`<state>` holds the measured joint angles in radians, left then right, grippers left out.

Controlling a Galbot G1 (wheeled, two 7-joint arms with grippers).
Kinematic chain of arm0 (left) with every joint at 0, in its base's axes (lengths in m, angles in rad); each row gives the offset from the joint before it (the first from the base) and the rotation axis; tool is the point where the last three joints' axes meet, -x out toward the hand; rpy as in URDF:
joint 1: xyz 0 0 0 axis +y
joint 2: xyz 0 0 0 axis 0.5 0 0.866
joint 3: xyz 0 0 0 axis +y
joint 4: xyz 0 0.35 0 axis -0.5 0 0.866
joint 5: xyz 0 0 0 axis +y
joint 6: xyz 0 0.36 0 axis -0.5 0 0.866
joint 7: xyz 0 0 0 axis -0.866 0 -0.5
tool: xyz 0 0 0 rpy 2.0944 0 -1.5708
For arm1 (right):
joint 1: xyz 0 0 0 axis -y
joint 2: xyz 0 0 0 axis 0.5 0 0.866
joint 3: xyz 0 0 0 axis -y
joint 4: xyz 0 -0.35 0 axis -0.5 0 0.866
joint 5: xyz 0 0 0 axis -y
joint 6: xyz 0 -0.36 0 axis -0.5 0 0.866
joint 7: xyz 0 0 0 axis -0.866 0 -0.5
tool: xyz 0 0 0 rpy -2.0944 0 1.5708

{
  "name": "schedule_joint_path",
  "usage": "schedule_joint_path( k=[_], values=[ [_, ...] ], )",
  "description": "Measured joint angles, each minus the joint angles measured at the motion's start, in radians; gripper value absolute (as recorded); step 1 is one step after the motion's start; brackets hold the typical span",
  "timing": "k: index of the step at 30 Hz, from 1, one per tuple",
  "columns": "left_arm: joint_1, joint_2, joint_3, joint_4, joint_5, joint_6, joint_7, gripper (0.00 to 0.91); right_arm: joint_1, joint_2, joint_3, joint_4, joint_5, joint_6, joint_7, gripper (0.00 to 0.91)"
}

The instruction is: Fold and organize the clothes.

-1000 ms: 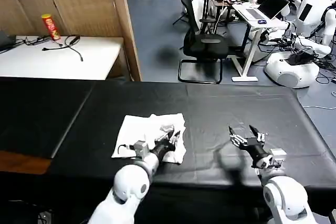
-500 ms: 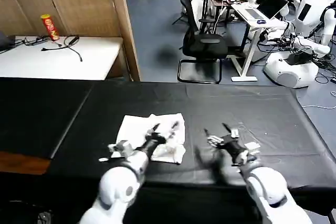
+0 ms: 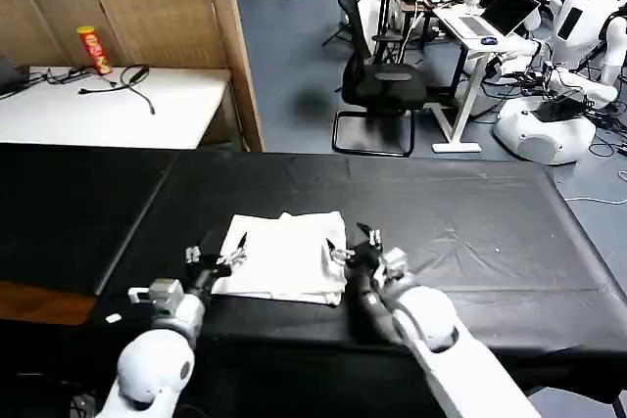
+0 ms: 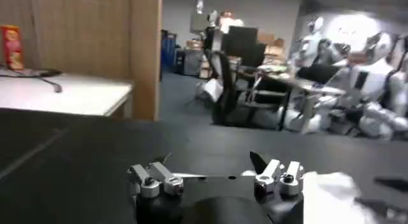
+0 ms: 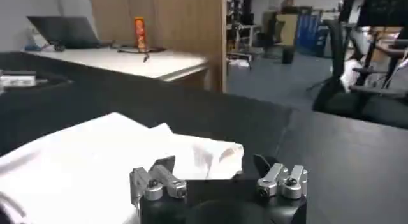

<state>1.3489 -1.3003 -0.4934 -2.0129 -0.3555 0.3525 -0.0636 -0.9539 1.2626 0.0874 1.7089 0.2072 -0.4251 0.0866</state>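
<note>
The clothes are one white T-shirt (image 3: pixel 284 254), lying folded into a rough rectangle near the front of the black table (image 3: pixel 460 222). My left gripper (image 3: pixel 223 245) sits open at the shirt's left edge, low over the table. In the left wrist view the left gripper (image 4: pixel 213 171) has spread fingers with nothing between them, and the shirt (image 4: pixel 328 193) lies off to one side. My right gripper (image 3: pixel 355 242) is open at the shirt's right edge. The right wrist view has the right gripper (image 5: pixel 213 171) just short of the shirt (image 5: pixel 95 161), whose folded corner lies in front of its fingers.
A white side table (image 3: pixel 176 115) at the back left carries a red can (image 3: pixel 93 49) and cables. A wooden partition (image 3: pixel 230 36) stands beside it. Behind the black table are an office chair (image 3: pixel 382 85), desks and other robots (image 3: pixel 558 95).
My left gripper has drawn back off the shirt to its left edge. My right gripper has travelled left across the table to the shirt's right edge. The shirt lies flatter.
</note>
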Motion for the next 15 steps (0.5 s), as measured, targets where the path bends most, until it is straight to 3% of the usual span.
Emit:
schedule_joint_path(
  k=[6, 12, 15],
  values=[
    [-0.001, 0.003, -0.018, 0.030, -0.019, -0.003, 0.016, 0.878, -0.014, 0.053, 0.047, -0.009, 0.027, 0.030, 0.007, 0.878],
    [-0.030, -0.002, -0.030, 0.086, -0.100, -0.008, 0.044, 0.878, -0.095, 0.029, 0.124, 0.111, 0.184, 0.066, -0.069, 0.878],
    [-0.045, -0.010, -0.046, 0.119, -0.178, 0.001, 0.049, 0.878, -0.148, -0.003, 0.168, 0.186, 0.230, 0.084, -0.085, 0.878]
  ],
)
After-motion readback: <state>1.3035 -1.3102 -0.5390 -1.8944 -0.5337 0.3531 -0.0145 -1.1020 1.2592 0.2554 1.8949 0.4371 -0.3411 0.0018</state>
